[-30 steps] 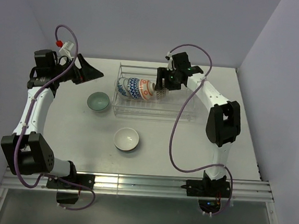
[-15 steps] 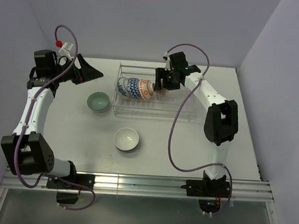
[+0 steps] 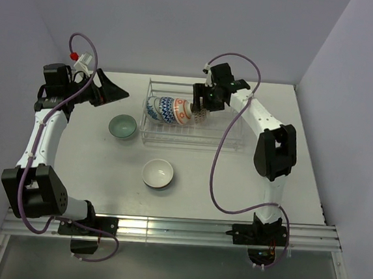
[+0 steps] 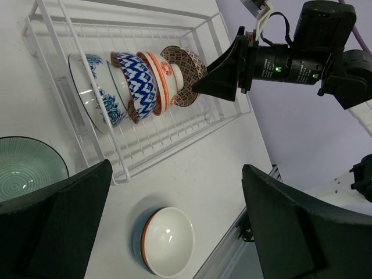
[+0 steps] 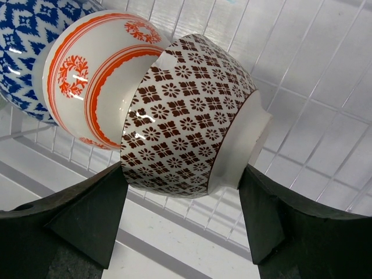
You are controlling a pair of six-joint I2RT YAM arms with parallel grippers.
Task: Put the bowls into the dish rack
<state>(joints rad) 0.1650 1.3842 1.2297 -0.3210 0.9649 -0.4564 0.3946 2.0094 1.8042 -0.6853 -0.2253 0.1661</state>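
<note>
The dish rack (image 3: 233, 145) stands at the back middle of the table. Standing on edge in it, from the left: a blue-and-white bowl (image 3: 153, 106), a blue zigzag bowl (image 3: 166, 110), an orange-red patterned bowl (image 3: 181, 110) and the grey-brown patterned bowl (image 3: 200, 115). My right gripper (image 3: 200, 105) is opening around the grey-brown bowl (image 5: 186, 122), one finger at its rim and one at its foot, and the bowl leans against the orange-red bowl (image 5: 87, 81). A white bowl (image 3: 158, 173) and a green bowl (image 3: 122, 126) sit on the table. My left gripper (image 3: 114, 92) is open and empty at the back left.
The rack's right end (image 3: 230, 127) holds nothing. In the left wrist view the white bowl (image 4: 167, 241) lies near the table's front edge, the green bowl (image 4: 26, 168) beside the rack (image 4: 116, 168). Walls close the table at the back and both sides.
My right gripper has moved a little left with the grey-brown bowl, bringing it against the orange-red bowl. The left arm has not moved.
</note>
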